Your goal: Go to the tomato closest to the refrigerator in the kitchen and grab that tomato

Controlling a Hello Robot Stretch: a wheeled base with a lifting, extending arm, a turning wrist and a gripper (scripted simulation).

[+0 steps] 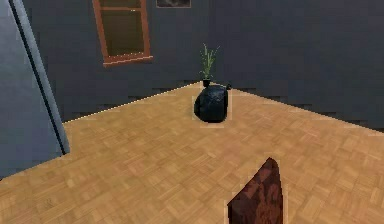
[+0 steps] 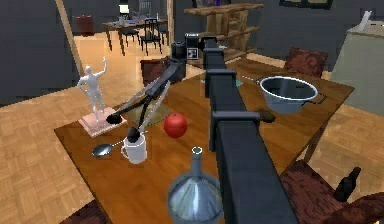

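I'm at the reaching-to-grasp step. The wooden worktop [image 2: 130,180], grained and matt, spreads beneath my fingers [image 2: 137,120]; I cannot tell whether they hold anything. Near them stands a smooth white statue [image 2: 93,85], and at their tips a glazed white mug [image 2: 134,150]. The tomato [image 2: 176,124], round and glossy red, sits just beside them. Next I judge I must shift across onto it.

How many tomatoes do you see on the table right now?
1. A red tomato sits on the wooden table, between the white mug and the arm. The arm may hide others behind it.
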